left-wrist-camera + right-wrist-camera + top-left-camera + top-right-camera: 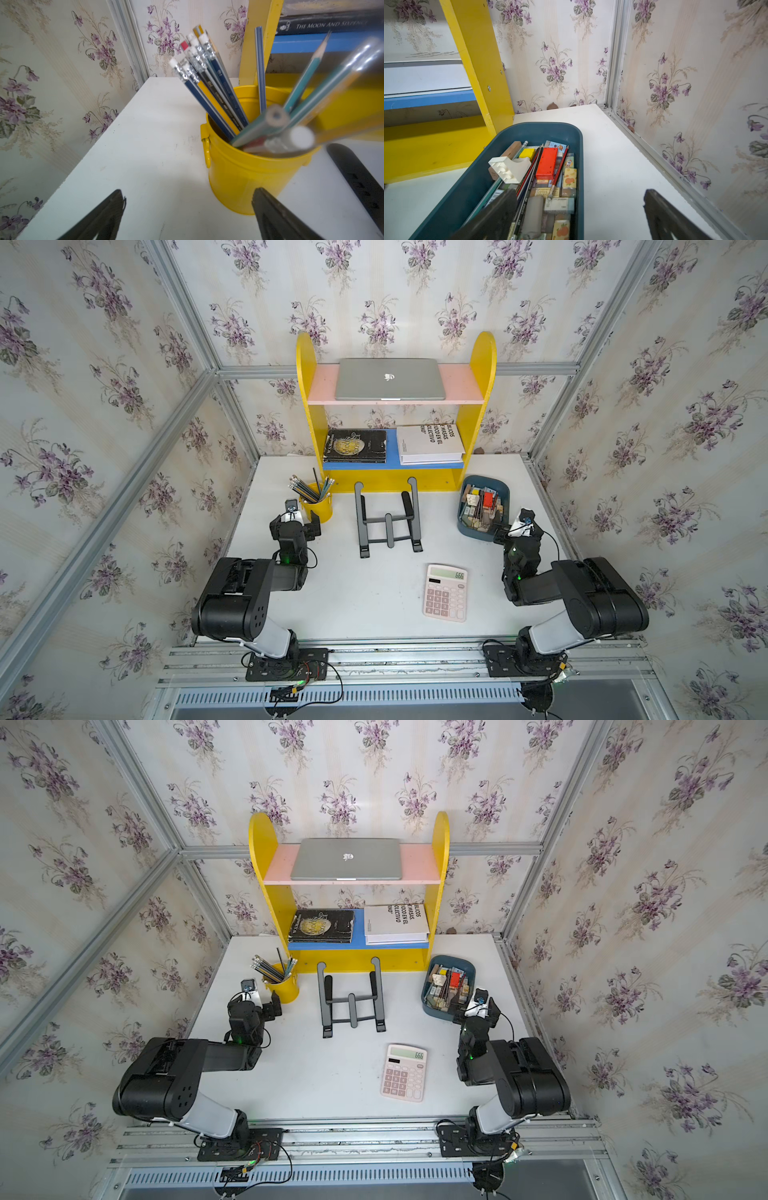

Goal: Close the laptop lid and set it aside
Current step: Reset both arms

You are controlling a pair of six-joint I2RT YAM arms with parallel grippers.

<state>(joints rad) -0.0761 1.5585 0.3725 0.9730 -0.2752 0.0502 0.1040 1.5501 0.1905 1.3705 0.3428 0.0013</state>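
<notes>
So the laptop (pixel 390 379) is lying flat on the pink top shelf (pixel 324 385) of the yellow rack. The laptop lid (pixel 374 373) is shut with the apple logo facing up, and both top views show the same. Its long axis runs side to side along the shelf.

It's up and back from both arms, roughly centred between them. The left one is maybe a touch nearer, but honestly that's hard to call.

The left gripper (pixel 189 193) is spread wide and empty, low by the yellow pencil pot (pixel 239 176). The right gripper (pixel 579 193) is also spread and holding nothing, hanging over the near end of the blue tray (pixel 529 128).

Neither is touching the laptop, so the job looks done to me. The black stand (pixel 388 516) is bare.
</notes>
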